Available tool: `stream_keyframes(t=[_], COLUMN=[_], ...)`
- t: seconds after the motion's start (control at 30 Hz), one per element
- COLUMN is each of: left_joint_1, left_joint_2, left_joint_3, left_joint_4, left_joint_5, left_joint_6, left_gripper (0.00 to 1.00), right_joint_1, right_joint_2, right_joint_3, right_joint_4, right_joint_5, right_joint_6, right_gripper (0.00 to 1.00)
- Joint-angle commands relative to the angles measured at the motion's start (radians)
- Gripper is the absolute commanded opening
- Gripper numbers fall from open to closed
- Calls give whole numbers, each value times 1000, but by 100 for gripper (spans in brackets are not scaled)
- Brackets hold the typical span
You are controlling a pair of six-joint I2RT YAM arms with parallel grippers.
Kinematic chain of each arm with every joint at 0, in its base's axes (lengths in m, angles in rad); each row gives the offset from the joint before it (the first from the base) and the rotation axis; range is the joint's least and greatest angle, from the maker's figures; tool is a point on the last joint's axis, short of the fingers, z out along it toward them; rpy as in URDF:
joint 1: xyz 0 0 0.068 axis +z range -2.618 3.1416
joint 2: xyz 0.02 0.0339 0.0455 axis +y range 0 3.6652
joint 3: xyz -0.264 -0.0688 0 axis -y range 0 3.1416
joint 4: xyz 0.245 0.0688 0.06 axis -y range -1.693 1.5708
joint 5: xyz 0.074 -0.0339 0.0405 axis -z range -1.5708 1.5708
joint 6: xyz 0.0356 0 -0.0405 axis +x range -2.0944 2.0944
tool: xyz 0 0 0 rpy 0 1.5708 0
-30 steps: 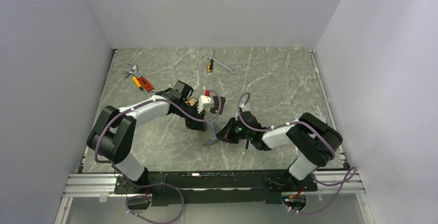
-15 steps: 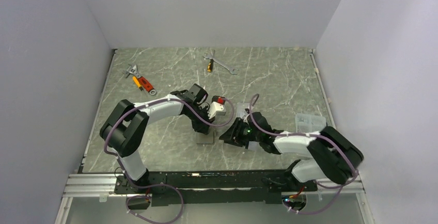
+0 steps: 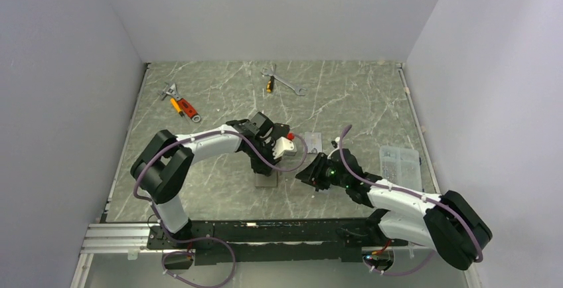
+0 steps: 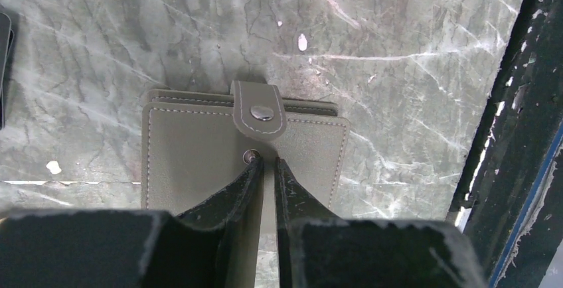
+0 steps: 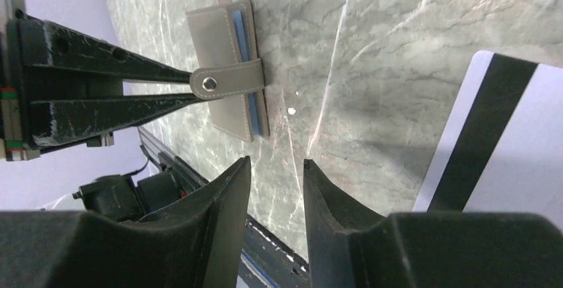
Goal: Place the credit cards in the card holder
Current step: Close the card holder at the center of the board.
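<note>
at the desk's (image 4: 411, 62) near middle the holder (image 4: 192, 155) lies closed, strap (image 4: 260, 110) unsnapped. your left end effector (image 4: 267, 163) sits nearly clenched on it — pinching or pressing, can't tell. right end effector (image 5: 273, 168) is released, empty — catch the striped card (image 5: 518, 142) by an edge, keeping the holder pinned.

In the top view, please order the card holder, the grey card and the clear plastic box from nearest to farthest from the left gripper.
1. card holder: directly under the left gripper, its fingertips on it.
2. grey card: a little farther back, to the right.
3. clear plastic box: far out on the right side.
</note>
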Motion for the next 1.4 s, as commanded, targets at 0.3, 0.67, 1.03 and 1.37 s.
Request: stream_keyframes(t=[0.3, 0.67, 1.03, 1.37], left_joint_1=[32, 262, 107, -85], left_joint_2=[-271, -463, -543, -436], left_joint_3=[194, 215, -228, -272], left_joint_4=[-200, -252, -19, 76], left_joint_5=[-208, -213, -4, -60], left_joint_6=[43, 93, 213, 284], left_gripper=[99, 99, 62, 64], right_joint_1=[-13, -18, -27, -64], right_joint_2=[-20, 64, 145, 191], right_joint_3=[76, 206, 328, 352], right_joint_4=[-24, -87, -245, -263], right_joint_5=[34, 34, 43, -26], right_joint_6=[-29, -122, -179, -166], right_gripper=[54, 63, 64, 59])
